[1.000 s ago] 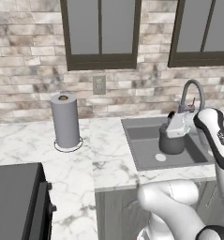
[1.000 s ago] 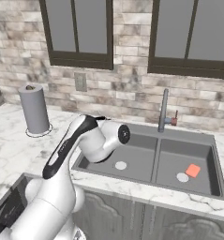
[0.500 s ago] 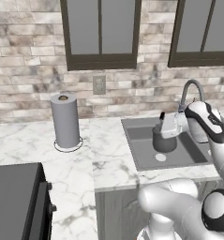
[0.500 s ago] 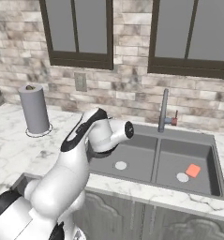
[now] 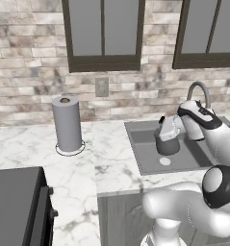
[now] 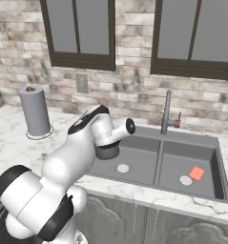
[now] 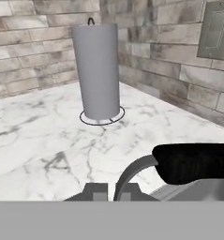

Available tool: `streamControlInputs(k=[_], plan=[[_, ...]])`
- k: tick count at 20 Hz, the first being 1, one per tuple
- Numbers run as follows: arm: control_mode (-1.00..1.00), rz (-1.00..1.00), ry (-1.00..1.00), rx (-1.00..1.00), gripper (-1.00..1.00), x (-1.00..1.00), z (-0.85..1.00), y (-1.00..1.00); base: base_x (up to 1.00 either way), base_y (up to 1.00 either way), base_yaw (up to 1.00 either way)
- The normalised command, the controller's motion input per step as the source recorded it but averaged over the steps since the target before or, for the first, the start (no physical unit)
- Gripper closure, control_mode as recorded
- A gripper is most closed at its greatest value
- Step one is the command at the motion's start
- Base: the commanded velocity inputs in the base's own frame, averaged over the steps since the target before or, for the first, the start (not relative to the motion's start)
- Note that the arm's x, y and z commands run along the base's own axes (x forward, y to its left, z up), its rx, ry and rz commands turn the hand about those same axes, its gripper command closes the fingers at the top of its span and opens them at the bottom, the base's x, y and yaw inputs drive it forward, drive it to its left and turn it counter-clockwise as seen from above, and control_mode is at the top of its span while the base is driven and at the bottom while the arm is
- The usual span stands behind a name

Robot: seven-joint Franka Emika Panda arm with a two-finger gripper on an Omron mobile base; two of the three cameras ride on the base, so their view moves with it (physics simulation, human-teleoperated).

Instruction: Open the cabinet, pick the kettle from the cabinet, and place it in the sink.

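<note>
The bench (image 5: 102, 163) is a white marble surface with grey veining, bounded at the rear by a stone-brick wall (image 5: 34, 91) in which a grey outlet plate (image 5: 101, 87) is set. A grey paper towel roll (image 5: 67, 123) is stood upright on a thin ring base on the bench, close to the wall and well apart from the sink (image 6: 156, 164), a dark grey double basin recessed into the marble with a gooseneck faucet (image 6: 166, 112) mounted at its rear rim. At the left end of the bench a dark box-shaped appliance (image 5: 13, 202) is stood on the marble.
</note>
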Motion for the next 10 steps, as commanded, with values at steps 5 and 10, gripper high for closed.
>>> streamControlInputs(k=[5, 10], plan=[[-1.0, -0.03, 0.06, 0.02, 1.0, 0.27, -0.44, -0.03, 0.0, 0.0, 0.0], [-1.0, 0.0, 0.0, 0.11, 1.0, 0.24, -0.44, -0.02, 0.0, 0.0, 0.0]])
